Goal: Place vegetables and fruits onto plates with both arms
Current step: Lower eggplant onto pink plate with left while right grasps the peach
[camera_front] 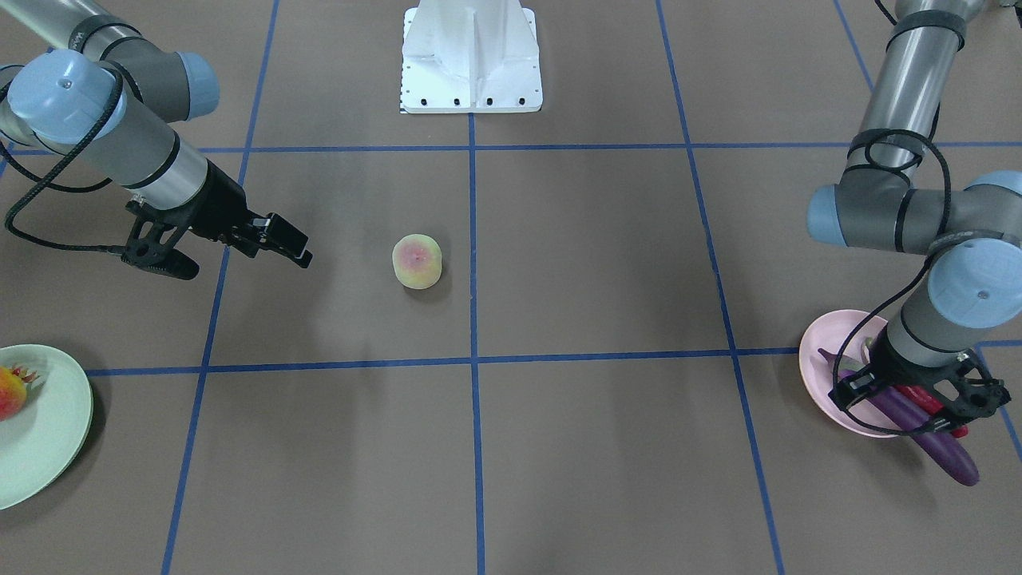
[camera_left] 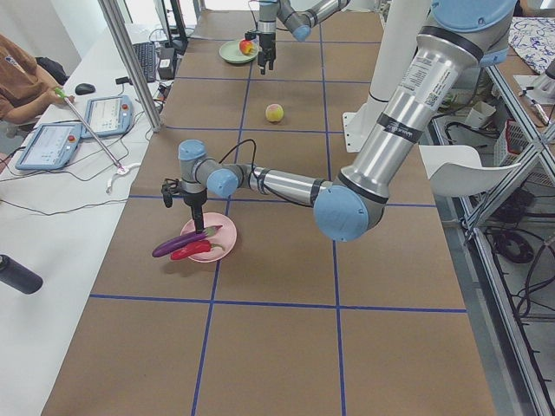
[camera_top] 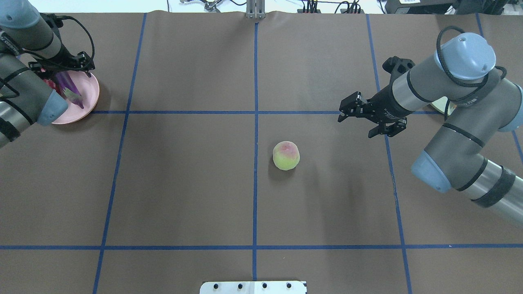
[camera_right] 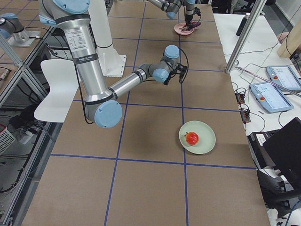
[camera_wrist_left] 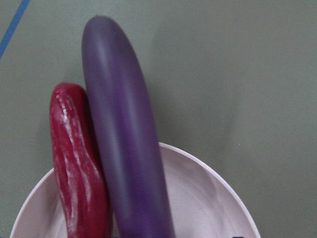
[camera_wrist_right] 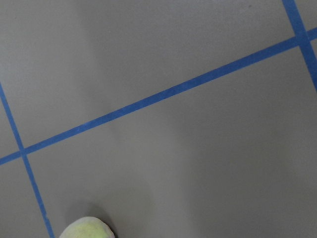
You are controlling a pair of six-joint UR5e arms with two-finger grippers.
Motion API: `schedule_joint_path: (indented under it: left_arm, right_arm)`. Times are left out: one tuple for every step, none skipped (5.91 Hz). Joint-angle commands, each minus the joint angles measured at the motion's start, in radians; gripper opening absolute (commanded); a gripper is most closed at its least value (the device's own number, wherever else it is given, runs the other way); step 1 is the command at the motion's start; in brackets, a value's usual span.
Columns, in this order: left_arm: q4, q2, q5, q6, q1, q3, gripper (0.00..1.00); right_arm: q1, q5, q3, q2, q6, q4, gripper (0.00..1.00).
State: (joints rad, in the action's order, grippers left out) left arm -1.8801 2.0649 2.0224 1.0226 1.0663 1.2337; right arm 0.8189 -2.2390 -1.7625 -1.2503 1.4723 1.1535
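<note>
The pale yellow-green fruit with a pink blush (camera_front: pixel 417 261) lies alone on the table, also seen from overhead (camera_top: pixel 286 155). My right gripper (camera_front: pixel 231 257) is open and empty, up and to the side of it (camera_top: pixel 356 122). The pink plate (camera_front: pixel 818 359) holds the purple eggplant (camera_front: pixel 946 457) and the red chili (camera_wrist_left: pixel 79 173), both overhanging its rim. My left gripper (camera_front: pixel 910 407) is open just above them, jaws spread on either side of the eggplant (camera_wrist_left: pixel 124 139). The mint green plate (camera_front: pixel 48 431) holds the red-orange fruit (camera_front: pixel 9 391).
The white robot base block (camera_front: pixel 471 60) stands at the table's robot side. Blue tape lines (camera_top: pixel 255 163) divide the brown table. In the side view an operator's table with tablets (camera_left: pixel 82 130) and a metal post (camera_left: pixel 130 61) runs along the far edge.
</note>
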Motion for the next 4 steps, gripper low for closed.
schedule_joint_path:
  left_arm:
    - [0.021,-0.005,0.089,0.001,0.035,0.074,1.0]
    - [0.056,-0.005,0.104,0.001,0.041,0.117,1.0]
    - [0.087,-0.008,0.104,0.002,0.041,0.15,1.0]
    - [0.087,-0.012,0.105,0.01,0.04,0.159,1.0]
  right_arm:
    - [-0.033,0.027,0.0,0.0,0.0,-0.002,1.0]
    - [-0.082,0.076,-0.005,0.002,0.014,-0.002,1.0]
    - [-0.166,0.211,-0.006,0.033,0.184,-0.002,1.0]
    - [-0.241,0.342,0.003,0.09,0.342,0.0,1.0]
